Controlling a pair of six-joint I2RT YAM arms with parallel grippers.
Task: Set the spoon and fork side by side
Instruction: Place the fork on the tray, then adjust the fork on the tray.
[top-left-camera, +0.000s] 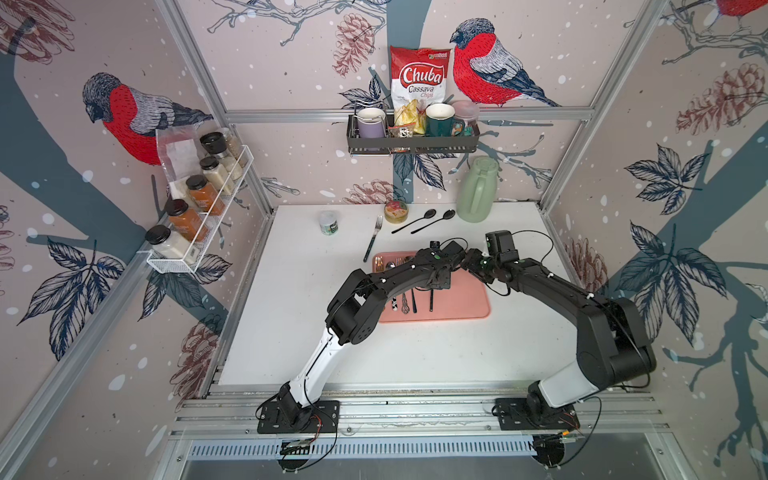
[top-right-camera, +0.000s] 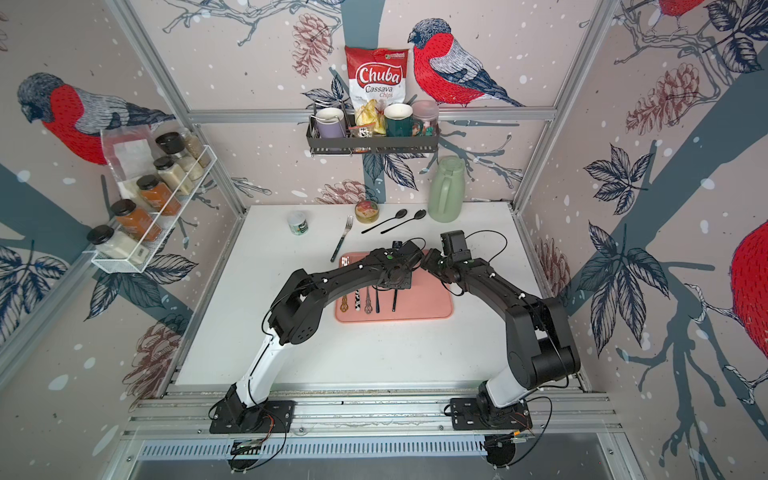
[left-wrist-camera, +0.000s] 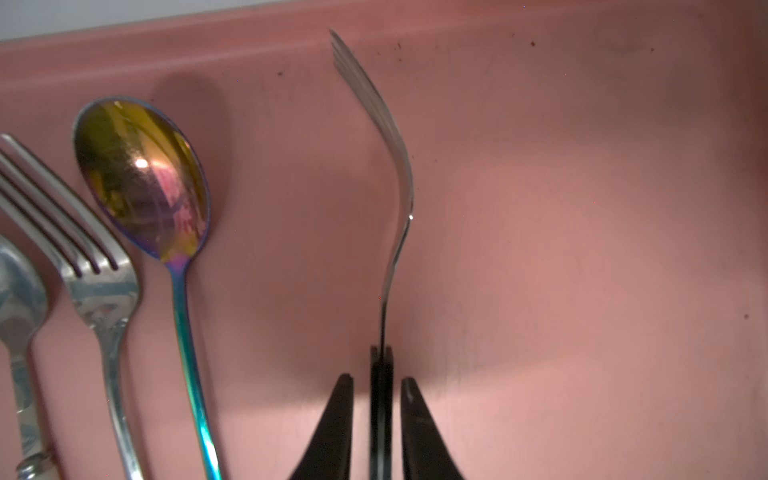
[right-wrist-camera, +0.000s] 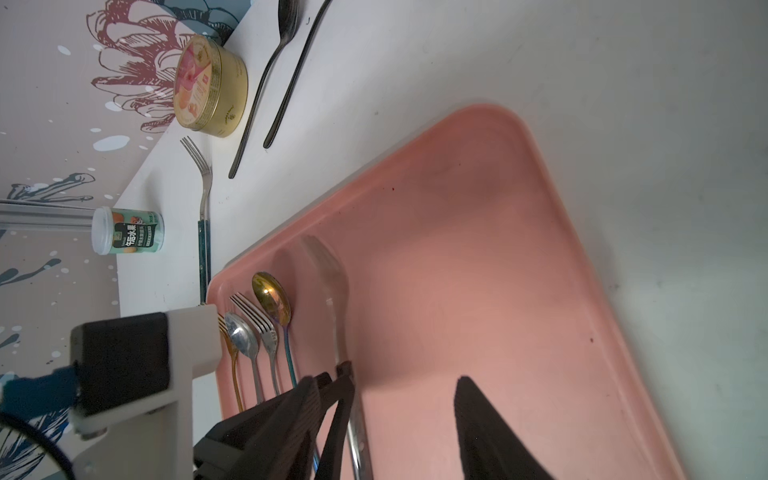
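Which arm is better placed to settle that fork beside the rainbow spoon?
Probably left: the left end effector straddles the fork handle, beside the spoon. The right end effector hangs open over bare tray.

The tray (left-wrist-camera: 582, 249) is coloured salmon pink. The bowl of the spoon (left-wrist-camera: 141, 178) is tinted gold, pink and violet, and its handle is shaded from teal to blue. The fork (left-wrist-camera: 397, 166) standing on edge is seen as silver with a black handle. A black-and-white cow-spotted handle (top-right-camera: 356, 302) is seen on the tray. The tabletop (top-left-camera: 291, 324) is white. The walls (top-left-camera: 291, 83) are papered with red-breasted birds, pine cones and dark blue leaves on pale pink.
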